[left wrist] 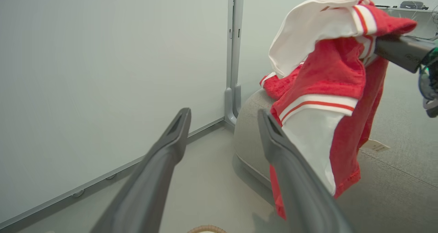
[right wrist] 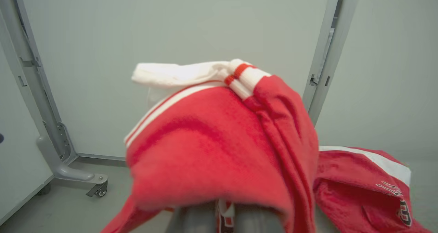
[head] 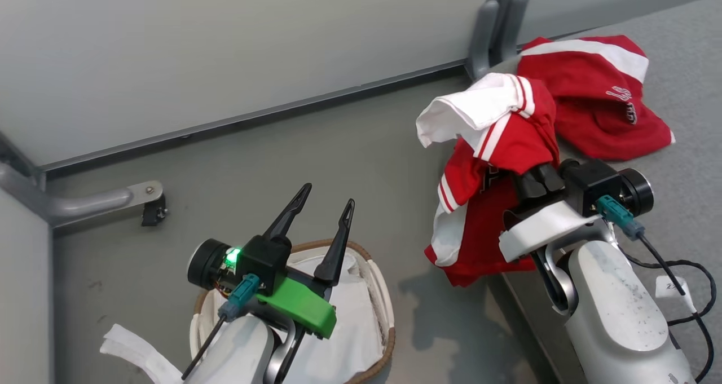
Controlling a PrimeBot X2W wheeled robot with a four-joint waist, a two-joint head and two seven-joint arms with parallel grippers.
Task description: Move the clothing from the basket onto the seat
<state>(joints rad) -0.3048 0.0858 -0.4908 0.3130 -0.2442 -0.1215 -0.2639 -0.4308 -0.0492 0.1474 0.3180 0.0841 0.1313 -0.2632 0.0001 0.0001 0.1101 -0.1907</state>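
Red shirt (head: 507,141) looked soft, light and floppy, best pinched at a bunched fold. Your right fingers (head: 538,184) were closed on it at the seat (head: 694,91) edge. Left fingers (head: 328,195) were wide and empty over the basket (head: 389,339).

A red-and-white striped fabric garment (head: 507,141) at the edge of the grey upholstered seat (head: 694,164) buries the fingertips of the right gripper (head: 536,181). The white slatted basket (head: 388,310) beside the seat is cropped.
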